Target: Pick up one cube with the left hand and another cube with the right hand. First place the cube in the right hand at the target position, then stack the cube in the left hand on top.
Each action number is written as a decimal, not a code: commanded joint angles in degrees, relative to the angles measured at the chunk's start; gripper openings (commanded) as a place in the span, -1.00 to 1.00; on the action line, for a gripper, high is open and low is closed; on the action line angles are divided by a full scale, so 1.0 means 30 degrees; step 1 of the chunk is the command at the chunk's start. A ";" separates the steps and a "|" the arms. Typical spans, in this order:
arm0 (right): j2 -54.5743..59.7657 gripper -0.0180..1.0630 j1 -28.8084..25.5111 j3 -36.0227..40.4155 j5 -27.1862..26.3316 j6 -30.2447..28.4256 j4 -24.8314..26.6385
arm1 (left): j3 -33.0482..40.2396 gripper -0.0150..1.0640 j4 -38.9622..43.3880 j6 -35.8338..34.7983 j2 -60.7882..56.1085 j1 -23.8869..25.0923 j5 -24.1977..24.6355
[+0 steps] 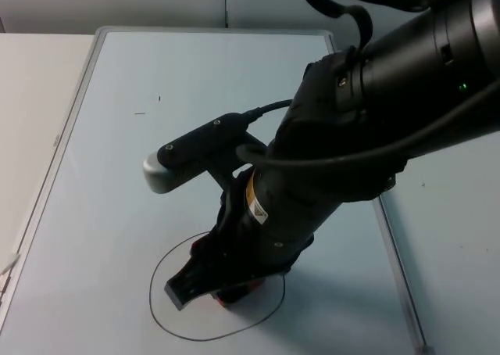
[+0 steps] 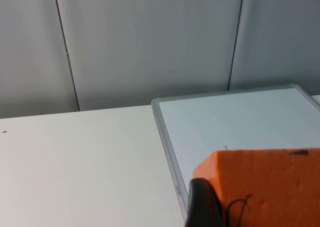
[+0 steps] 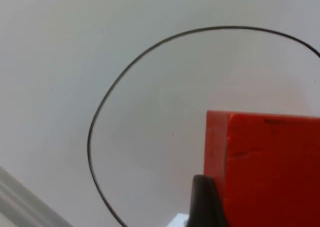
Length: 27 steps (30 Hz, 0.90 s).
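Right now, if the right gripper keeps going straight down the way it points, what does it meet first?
Probably the whiteboard inside the drawn circle. The right gripper holds the red cube just over it; contact is unclear.

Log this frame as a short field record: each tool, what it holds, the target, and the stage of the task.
right tool: low over the whiteboard, inside the drawn circle
right tool holds: red cube, a black fingertip against its side
left tool: held off the whiteboard's edge, facing the grey partition wall
left tool holds: orange cube
target: hand-drawn black circle on the whiteboard
stage: red cube at the circle and not yet released; orange cube not yet stacked
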 commanded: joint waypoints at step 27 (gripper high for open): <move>-0.2431 0.56 0.0088 -0.0080 0.1115 -0.0613 0.0579 | 0.0016 -0.97 0.0084 -0.0040 -0.0533 -0.0068 -0.0333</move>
